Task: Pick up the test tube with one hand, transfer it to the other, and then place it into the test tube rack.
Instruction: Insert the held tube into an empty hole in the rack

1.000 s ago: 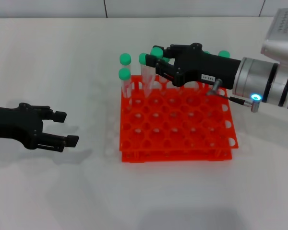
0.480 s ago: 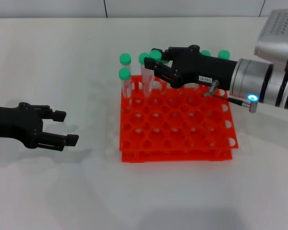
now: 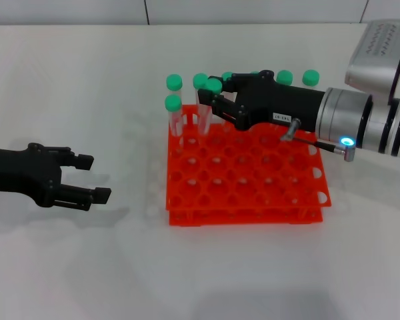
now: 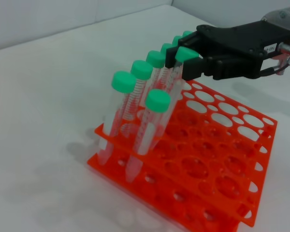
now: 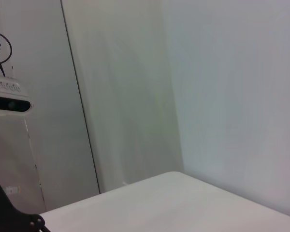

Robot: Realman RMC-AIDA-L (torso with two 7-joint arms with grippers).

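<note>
Right claw (image 3: pixel 210 95) clamping test tube (image 3: pixel 213 87), lower end hidden over rack (image 3: pixel 247 193)

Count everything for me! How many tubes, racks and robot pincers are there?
Clear plastic test tubes with green screw caps: 8
Bright orange plastic test tube rack with round holes: 1
Black two-finger robot pincers, left and right: 2
Total: 11
</note>
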